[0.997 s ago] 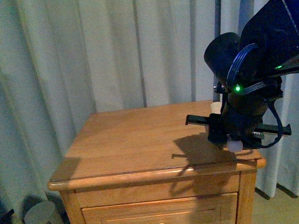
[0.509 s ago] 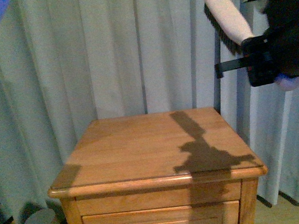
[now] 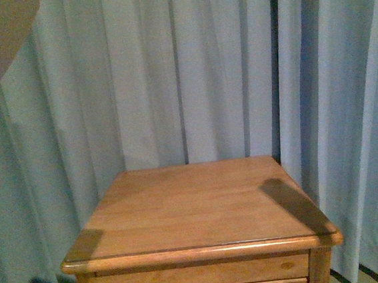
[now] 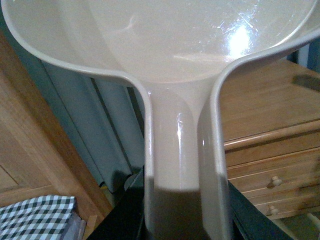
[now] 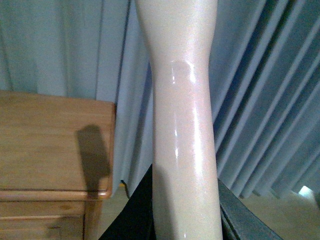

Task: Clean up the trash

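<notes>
Withdrawn from the front view since half a second ago, the right gripper point(image 5: 186, 220) is seen clamped on a cream brush handle point(image 5: 182, 125), and the left gripper point(image 4: 182, 225) closed around the stem of a cream dustpan point(image 4: 165, 35). No trash is seen on the wooden nightstand point(image 3: 182, 209) or in the visible part of the dustpan; sweeping is judged done, emptying left.
</notes>
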Robot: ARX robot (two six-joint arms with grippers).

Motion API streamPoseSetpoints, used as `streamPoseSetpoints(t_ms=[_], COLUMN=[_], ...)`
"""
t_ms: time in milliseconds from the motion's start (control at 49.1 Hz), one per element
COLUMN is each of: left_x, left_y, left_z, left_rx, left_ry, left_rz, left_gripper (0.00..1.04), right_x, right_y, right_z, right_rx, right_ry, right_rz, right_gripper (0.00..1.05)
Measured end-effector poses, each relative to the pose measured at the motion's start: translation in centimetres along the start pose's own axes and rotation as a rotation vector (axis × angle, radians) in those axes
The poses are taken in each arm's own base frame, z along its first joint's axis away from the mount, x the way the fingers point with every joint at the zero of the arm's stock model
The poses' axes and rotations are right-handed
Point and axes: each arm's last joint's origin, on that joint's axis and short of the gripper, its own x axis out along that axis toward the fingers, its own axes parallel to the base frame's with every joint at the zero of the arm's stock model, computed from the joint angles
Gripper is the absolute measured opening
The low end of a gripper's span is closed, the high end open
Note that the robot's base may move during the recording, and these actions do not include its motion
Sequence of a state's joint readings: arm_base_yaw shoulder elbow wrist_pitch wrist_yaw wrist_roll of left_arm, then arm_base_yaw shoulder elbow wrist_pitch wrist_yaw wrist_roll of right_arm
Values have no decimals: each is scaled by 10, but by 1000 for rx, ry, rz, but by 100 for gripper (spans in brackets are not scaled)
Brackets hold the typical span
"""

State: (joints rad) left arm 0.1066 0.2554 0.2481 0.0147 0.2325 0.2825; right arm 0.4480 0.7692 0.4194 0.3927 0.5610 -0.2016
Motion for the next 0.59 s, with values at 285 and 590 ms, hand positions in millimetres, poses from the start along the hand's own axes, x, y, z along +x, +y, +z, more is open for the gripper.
streamPoseSetpoints(t_ms=[285,590], left_x=[0,0], left_y=[0,0], left_z=[0,0], left_rx=[0,0], left_ry=[0,-4], left_rz=[0,-12], left_gripper=[25,25], right_x=[-26,-29], right_y=[-15,-19], right_z=[-20,-22], right_rx=[103,168], right_ry=[-6,-6], right_rz=[-71,-96], right_gripper=[19,19])
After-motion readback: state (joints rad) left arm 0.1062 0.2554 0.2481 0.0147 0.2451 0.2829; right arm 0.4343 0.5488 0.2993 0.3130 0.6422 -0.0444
